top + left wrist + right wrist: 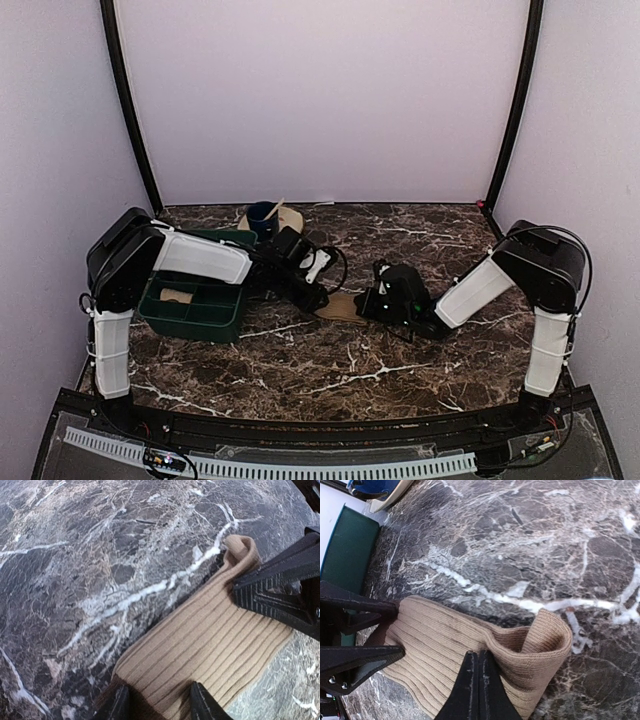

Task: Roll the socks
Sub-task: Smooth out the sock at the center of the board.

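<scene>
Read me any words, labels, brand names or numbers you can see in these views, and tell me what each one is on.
None: no readable text shows on the tan ribbed sock, the green tray, the blue cup or the marble table.

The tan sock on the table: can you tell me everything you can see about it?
The sock is soft, ribbed tan cloth lying mostly flat on the dark marble table. One end is folded over into a small loop, pinched by the right gripper's shut fingers. The other end, with a darker brown patch, lies between the left gripper's open fingers.
</scene>
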Available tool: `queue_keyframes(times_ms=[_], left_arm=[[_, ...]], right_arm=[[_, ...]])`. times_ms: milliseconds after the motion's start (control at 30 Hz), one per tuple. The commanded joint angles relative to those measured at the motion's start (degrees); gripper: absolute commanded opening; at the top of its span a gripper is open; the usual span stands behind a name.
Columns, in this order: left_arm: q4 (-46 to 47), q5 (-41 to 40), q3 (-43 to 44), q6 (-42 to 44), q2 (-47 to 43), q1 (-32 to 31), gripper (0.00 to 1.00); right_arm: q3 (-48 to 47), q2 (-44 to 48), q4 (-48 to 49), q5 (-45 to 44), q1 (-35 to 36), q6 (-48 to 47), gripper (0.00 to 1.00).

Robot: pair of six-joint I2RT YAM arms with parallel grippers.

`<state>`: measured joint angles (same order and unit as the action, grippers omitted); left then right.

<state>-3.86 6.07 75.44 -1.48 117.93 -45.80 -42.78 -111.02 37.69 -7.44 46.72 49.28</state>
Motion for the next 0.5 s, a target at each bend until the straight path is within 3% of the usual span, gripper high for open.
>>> queue_keyframes(times_ms=[0,467], left_arm=[[-0.4,-2.5,1.9,0.1,1.4,0.9,0.43],[0.5,-0.7,-1.8,0.1,1.5,1.6,0.41]], right_arm=[[2.1,-0.2,-0.8,-3.6,-0.3,1.7,0.00],[3.9,4.3,-3.4,-9.2,-0.4,0.7,0.00]])
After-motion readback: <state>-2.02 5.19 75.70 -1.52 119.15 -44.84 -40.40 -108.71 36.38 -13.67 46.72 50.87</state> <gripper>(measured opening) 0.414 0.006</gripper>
